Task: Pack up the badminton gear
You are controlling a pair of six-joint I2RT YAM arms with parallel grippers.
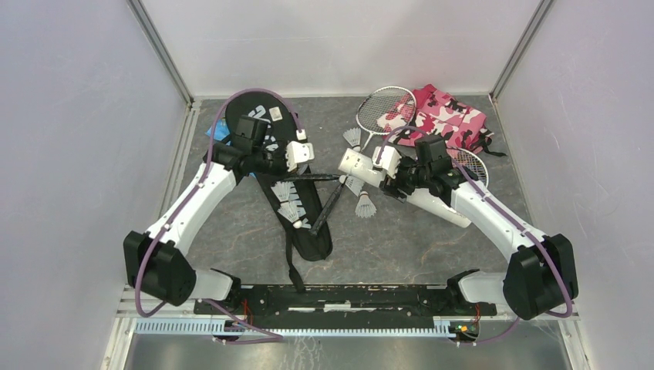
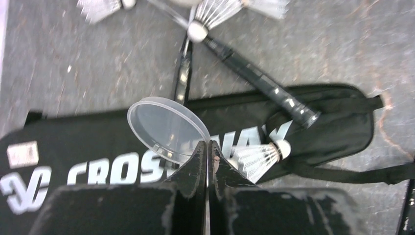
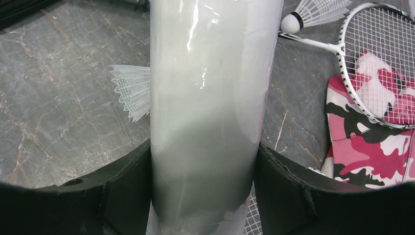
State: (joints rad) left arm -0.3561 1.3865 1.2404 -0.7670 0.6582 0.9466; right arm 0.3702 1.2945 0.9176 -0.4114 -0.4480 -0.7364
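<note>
My left gripper [image 2: 207,145] is shut on the rim of a clear round lid [image 2: 165,127], held above the long black CROSSWAY bag [image 2: 93,152]. A white shuttlecock [image 2: 258,157] lies on the bag, and two show there from above [image 1: 287,202]. My right gripper [image 3: 205,166] is shut on the long white tube [image 3: 213,88], one finger on each side; its end [image 1: 352,163] points left toward my left gripper [image 1: 305,153]. Two racket handles [image 1: 330,197] cross beside the bag. The racket heads [image 1: 385,108] lie at the back right. Loose shuttlecocks [image 1: 365,205] lie near the tube.
A pink camouflage cloth [image 1: 446,116] lies at the back right, partly under the rackets [image 3: 381,58]. A blue cloth [image 1: 218,131] peeks out behind the left arm. Grey walls enclose the table on three sides. A metal rail [image 1: 324,297] runs along the near edge.
</note>
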